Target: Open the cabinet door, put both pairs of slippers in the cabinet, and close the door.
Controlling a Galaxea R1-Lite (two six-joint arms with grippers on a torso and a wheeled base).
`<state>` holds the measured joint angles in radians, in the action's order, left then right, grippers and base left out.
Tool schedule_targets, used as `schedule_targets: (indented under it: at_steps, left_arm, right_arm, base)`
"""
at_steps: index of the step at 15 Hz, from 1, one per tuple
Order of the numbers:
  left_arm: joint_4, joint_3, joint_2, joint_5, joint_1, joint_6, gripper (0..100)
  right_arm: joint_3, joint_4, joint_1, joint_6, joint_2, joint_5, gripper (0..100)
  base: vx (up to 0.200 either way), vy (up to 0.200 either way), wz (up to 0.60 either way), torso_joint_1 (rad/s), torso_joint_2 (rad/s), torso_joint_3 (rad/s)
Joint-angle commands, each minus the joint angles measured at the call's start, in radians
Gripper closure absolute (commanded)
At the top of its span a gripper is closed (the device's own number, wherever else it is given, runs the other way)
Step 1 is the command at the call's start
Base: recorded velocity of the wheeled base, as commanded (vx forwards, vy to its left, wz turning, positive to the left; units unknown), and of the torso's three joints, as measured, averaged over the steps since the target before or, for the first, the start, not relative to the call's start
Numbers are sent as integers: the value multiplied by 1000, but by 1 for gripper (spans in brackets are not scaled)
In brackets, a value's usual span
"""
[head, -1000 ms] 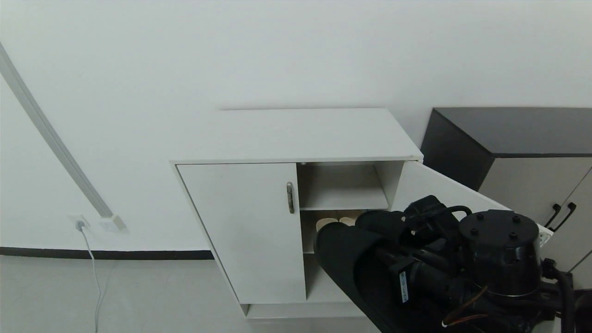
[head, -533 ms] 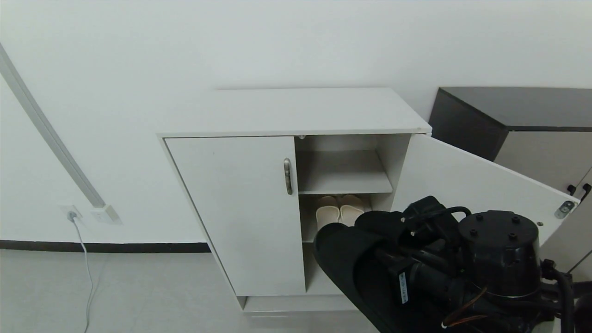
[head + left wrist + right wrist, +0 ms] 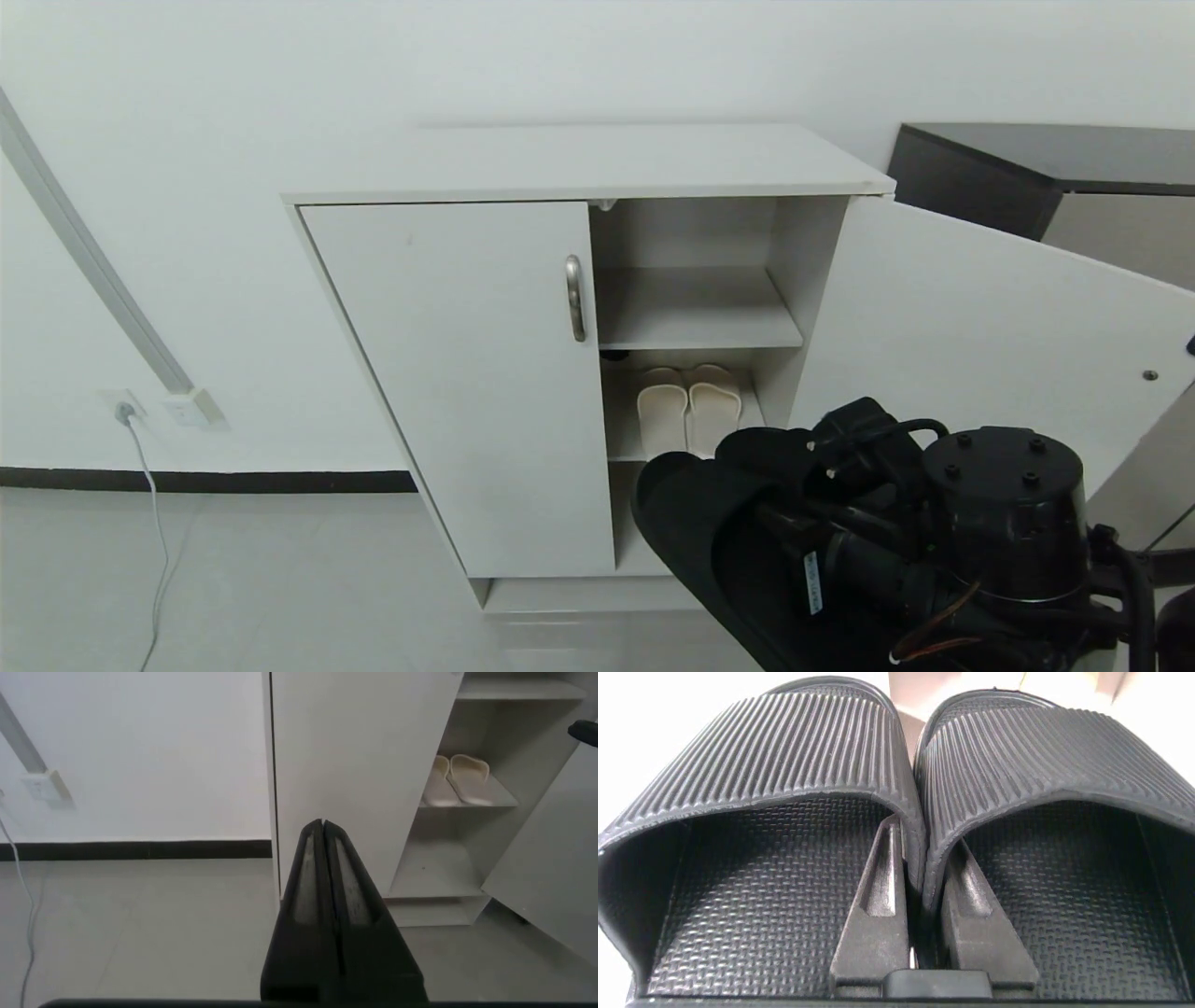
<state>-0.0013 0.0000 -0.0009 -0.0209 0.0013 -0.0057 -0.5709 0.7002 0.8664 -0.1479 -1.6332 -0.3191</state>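
Your right tool (image 3: 923,845) is clenched on the black slippers (image 3: 709,523). Its two fingers (image 3: 878,905) sit one inside each slipper and pinch the inner side walls together, so the pair hangs as one piece. The pair is in the air in front of the cabinet (image 3: 579,163), just off the front edge of the opening and low down, about level with the gap under the middle shelf (image 3: 754,411).

The relation that matters is that the slippers' long axis runs straight away from the tool, toes leading, and the toes point toward the open right half. The opening lies ahead of the pair and slightly toward your left. The open door (image 3: 980,308) stands swung out on the right, close beside the arm. The closed door (image 3: 448,373) covers the left half.

The white slippers (image 3: 689,406) already sit side by side on the middle shelf, toward its front edge. I judge the bottom shelf (image 3: 434,873) the nearest free place, and the top shelf (image 3: 691,313) also looks bare.

The right arm is nearer and carries the load. The left tool (image 3: 322,826) is clenched on nothing and faces the closed door's lower edge.

The right wrist view gives you the grip itself. The left wrist view shows the bottom shelf bare, where the head view has the black pair in front of it
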Motion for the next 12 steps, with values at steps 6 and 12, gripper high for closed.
schedule_targets:
  at_steps: [6, 12]
  left_arm:
    - [0, 0, 1, -1, 0, 0, 100]
    - [0, 0, 1, -1, 0, 0, 100]
  right_arm:
    - [0, 1, 0, 1, -5, 0, 100]
    - [17, 36, 0, 2, -25, -1, 100]
  base:
    - [0, 0, 0, -58, 447, 386]
    - [0, 0, 0, -1, 156, 155]
